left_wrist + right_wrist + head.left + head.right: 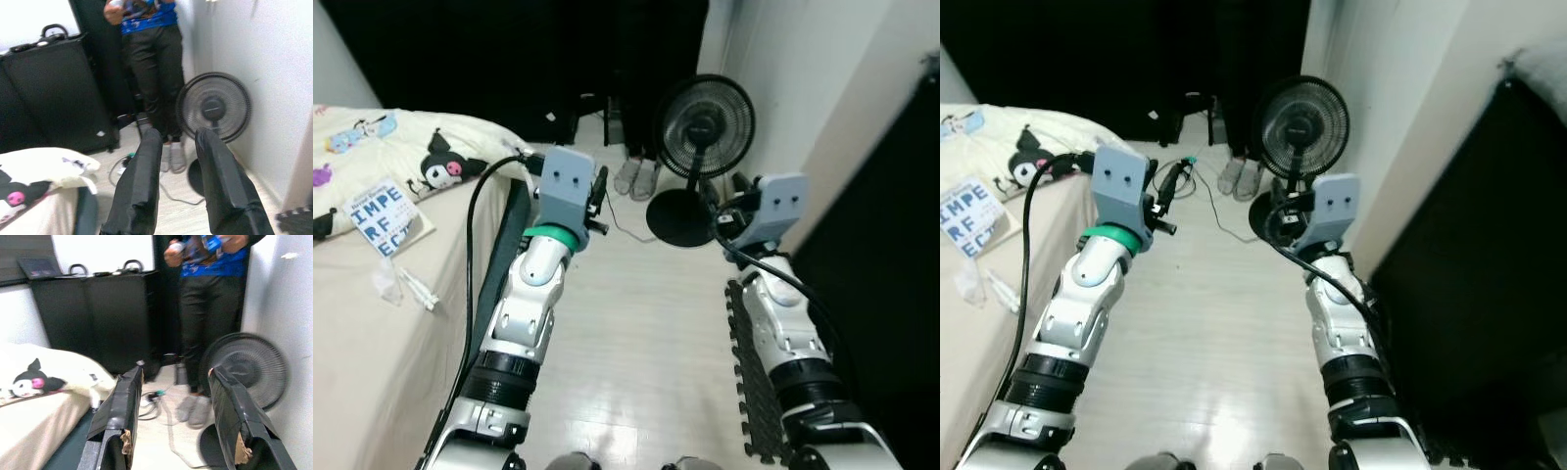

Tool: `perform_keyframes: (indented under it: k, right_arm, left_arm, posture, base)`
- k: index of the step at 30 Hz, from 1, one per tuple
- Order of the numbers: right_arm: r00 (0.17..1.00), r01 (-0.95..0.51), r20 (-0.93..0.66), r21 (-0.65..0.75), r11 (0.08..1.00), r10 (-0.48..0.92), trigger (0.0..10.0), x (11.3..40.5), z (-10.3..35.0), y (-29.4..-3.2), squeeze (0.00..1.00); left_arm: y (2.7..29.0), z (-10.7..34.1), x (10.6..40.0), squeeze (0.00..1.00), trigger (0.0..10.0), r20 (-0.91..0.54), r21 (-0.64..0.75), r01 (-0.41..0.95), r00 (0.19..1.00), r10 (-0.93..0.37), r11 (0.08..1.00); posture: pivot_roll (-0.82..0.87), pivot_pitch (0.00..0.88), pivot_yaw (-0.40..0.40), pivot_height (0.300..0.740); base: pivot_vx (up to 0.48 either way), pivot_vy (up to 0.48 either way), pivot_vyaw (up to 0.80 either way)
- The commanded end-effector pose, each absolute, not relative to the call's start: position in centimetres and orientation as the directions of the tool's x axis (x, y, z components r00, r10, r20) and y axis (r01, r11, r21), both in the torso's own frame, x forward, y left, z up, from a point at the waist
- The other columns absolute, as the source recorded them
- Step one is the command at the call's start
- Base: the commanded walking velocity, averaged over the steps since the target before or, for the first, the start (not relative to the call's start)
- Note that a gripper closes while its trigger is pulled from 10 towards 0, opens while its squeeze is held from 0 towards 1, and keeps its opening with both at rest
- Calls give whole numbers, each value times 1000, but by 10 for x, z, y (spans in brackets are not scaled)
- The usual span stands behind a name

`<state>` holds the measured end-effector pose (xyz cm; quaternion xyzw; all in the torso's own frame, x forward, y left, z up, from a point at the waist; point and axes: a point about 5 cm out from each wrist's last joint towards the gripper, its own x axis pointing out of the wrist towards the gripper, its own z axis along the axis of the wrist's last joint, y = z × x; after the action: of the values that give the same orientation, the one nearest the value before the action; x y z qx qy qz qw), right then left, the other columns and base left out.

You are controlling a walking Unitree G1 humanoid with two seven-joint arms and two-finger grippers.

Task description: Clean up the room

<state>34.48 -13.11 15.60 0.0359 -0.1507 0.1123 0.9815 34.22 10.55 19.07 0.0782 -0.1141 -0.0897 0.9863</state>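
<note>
Both arms are raised over the pale wood floor (636, 343) between a bed and a wall. My left gripper (599, 199) is held out beside the bed's corner, its fingers (146, 166) parted with nothing between them. My right gripper (176, 368) is open and empty, pointing toward a black standing fan (703, 127). On the bed (352, 333) lie a white book with blue letters (384, 215) and some clear plastic wrappers (406, 286). A cream cover printed with cartoon characters (445, 166) lies at the bed's far end.
A person in black trousers and grey slippers (636, 176) stands next to the fan, holding something. A cable and plug (1185, 171) trail on the floor near them. Black cases (98, 313) stand behind. A black foam mat (744, 372) lines the right wall.
</note>
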Motion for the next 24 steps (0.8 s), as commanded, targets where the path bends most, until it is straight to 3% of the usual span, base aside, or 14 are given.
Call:
perform_keyframes:
  k: [1, 14, 24]
  right_arm:
    - [935, -227, 288, 32, 973, 209, 10000, 343, 151, -133, 0]
    - [933, -228, 286, -1, 974, 219, 10000, 342, 150, -132, 0]
    - [935, -226, 281, 1, 974, 217, 10000, 341, 149, -134, 0]
  left_arm:
    - [105, 186, 342, 0, 10000, 194, 170, 165, 961, -197, 971]
    - [104, 185, 341, 0, 10000, 194, 169, 167, 961, -199, 971]
    - [108, 184, 343, 0, 10000, 187, 171, 140, 967, -172, 975]
  posture:
    - [-20, 0, 78, 740]
    - [-20, 0, 76, 740]
    - [-22, 0, 75, 740]
  base:
    - [334, 0, 0]
    - [333, 0, 0]
    - [480, 0, 0]
